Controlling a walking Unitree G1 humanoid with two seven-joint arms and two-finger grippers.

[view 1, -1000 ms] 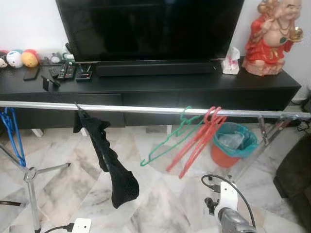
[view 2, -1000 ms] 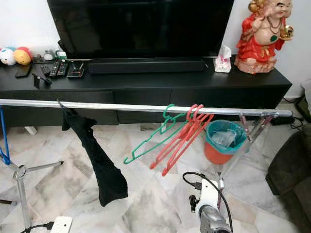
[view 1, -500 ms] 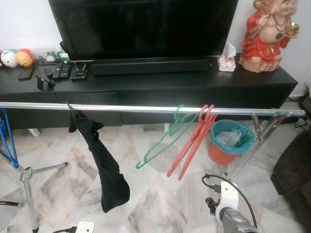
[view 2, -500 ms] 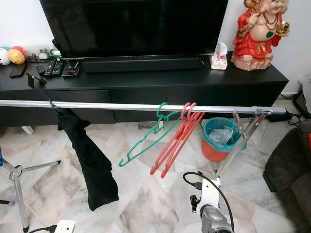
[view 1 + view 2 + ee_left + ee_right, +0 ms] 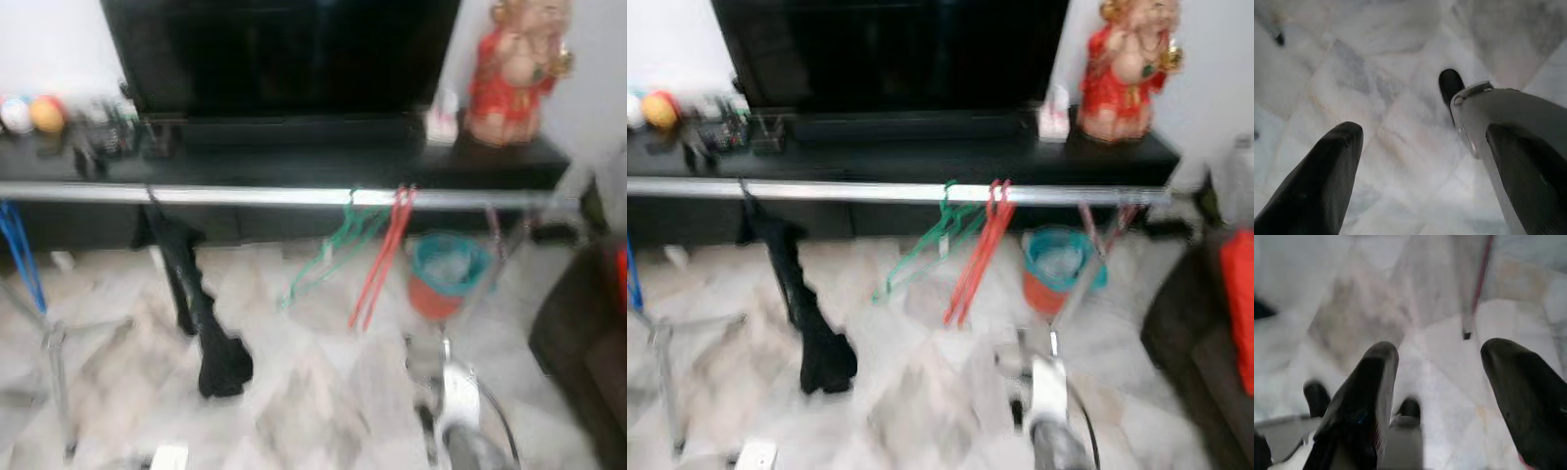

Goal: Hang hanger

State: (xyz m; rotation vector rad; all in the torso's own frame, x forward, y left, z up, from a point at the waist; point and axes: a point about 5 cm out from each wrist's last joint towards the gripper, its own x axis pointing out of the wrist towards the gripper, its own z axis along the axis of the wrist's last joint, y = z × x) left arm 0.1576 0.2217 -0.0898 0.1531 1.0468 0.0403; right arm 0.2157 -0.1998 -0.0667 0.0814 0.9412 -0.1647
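claws, left claw (image 5: 1420, 161) and right claw (image 5: 1449, 396), spread empty over marble floor (image 5: 1400, 58).

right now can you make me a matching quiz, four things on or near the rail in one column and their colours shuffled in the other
Things:
1. hanger nearest the rail's middle
2. hangers just to its right
3. garment draped on the rail
4. hanger at the far left end

Colours:
A. black
B. blue
C. green
D. red

Pairs: 1-C, 2-D, 3-A, 4-B
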